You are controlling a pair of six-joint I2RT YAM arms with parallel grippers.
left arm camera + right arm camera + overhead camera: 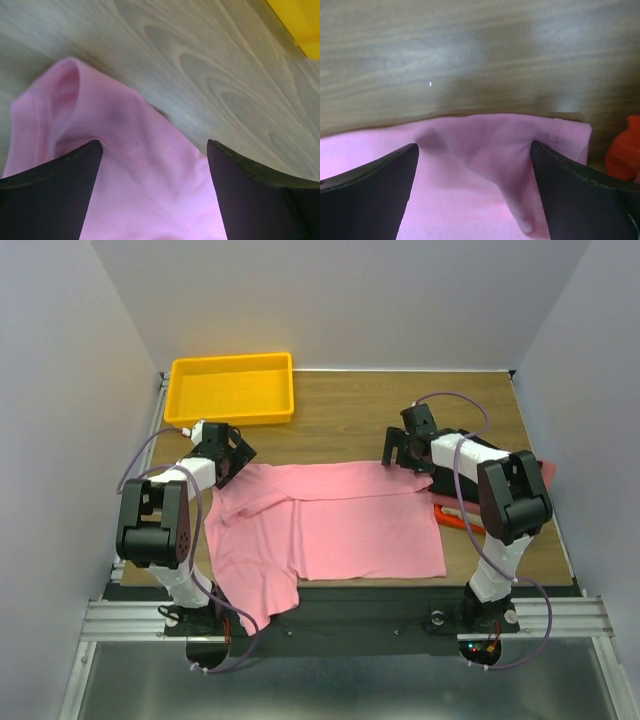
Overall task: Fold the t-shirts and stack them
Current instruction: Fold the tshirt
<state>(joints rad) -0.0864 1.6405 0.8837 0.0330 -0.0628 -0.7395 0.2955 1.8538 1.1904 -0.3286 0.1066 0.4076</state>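
A large pink t-shirt (340,525) lies spread on the wooden table, its lower left part hanging over the near edge. My left gripper (228,462) hovers open over the shirt's far left corner (125,165), fingers wide apart with nothing between them. At the far right corner of the pink cloth (485,165), my right gripper (405,452) also stands open, with a raised wrinkle of fabric under the gap. An orange-red folded shirt (462,518) peeks out beside the right arm (622,150).
A yellow plastic tray (232,388) sits at the back left of the table. Bare wood (350,425) lies beyond the shirt. White walls close in the table on three sides.
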